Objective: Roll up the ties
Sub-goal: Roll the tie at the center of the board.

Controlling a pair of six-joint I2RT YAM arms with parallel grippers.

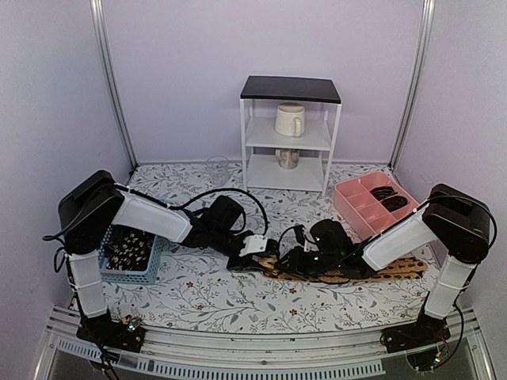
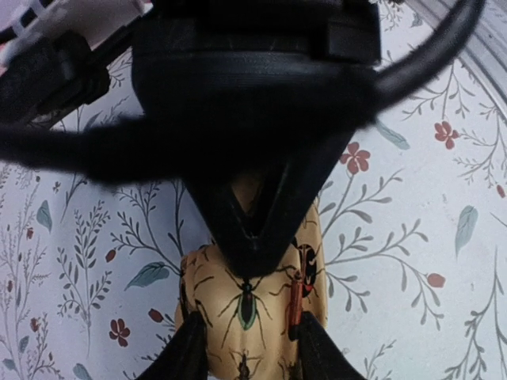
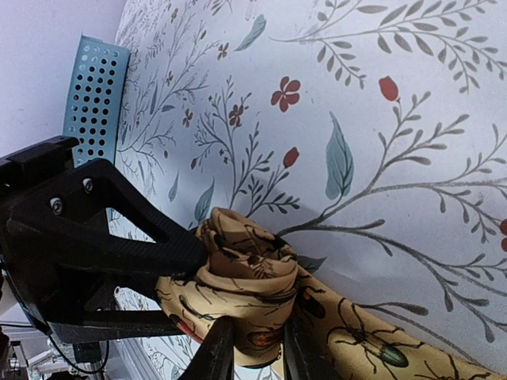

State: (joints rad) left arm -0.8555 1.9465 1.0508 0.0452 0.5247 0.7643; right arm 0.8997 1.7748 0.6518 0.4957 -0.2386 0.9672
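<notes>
Left claw [image 2: 249, 358]: we see it closing on the tie [image 2: 247, 313], at its rolled end.
Right claw [image 3: 252, 352]: clamped on the roll itself.

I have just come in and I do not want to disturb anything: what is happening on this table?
Both arms are working on the tan tie, which lies on the flowered table. One end is already wound into a small roll. The right gripper pinches that roll, and the left gripper has its fingers on either side of it. The rest lies flat, not yet rolled.
</notes>
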